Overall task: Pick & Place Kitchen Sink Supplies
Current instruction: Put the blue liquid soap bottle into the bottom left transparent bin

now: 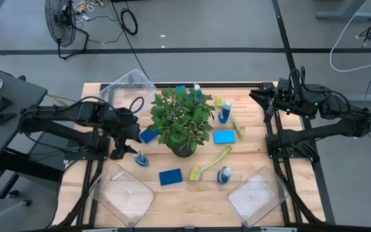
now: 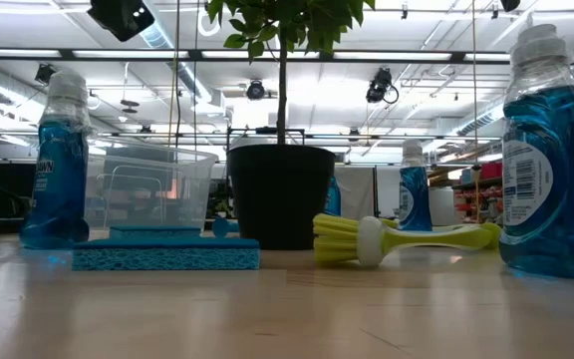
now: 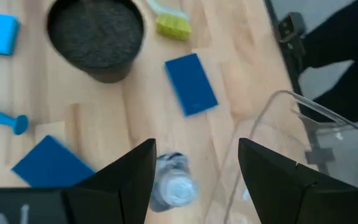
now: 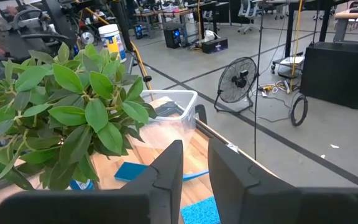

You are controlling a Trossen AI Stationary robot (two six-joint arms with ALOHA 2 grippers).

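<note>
The left gripper (image 3: 194, 171) hangs just above a small blue bottle (image 1: 140, 158) that stands on the robot's-left side of the potted plant (image 1: 182, 119), with its fingers (image 3: 129, 174) spread wide and nothing between them. In the left wrist view the bottle's pale cap (image 3: 174, 183) sits close to one finger rather than centred in the gap (so the line-up looks a touch off). This reads as the reach-and-grasp step for that bottle. The next move, by my reckoning, calls for a small sideways correction to centre the cap, then a descent around the bottle's body and a close.

A clear bin (image 1: 122, 193) lies near the bottle, on the side away from the plant's pot, a likely drop spot.

The right gripper (image 4: 194, 171) waits well off to the plant's other side, over the table's right edge, fingers narrow and holding nothing. The other bottles, sponges (image 1: 224, 136) and brushes (image 1: 210, 164) lie scattered around the plant.
</note>
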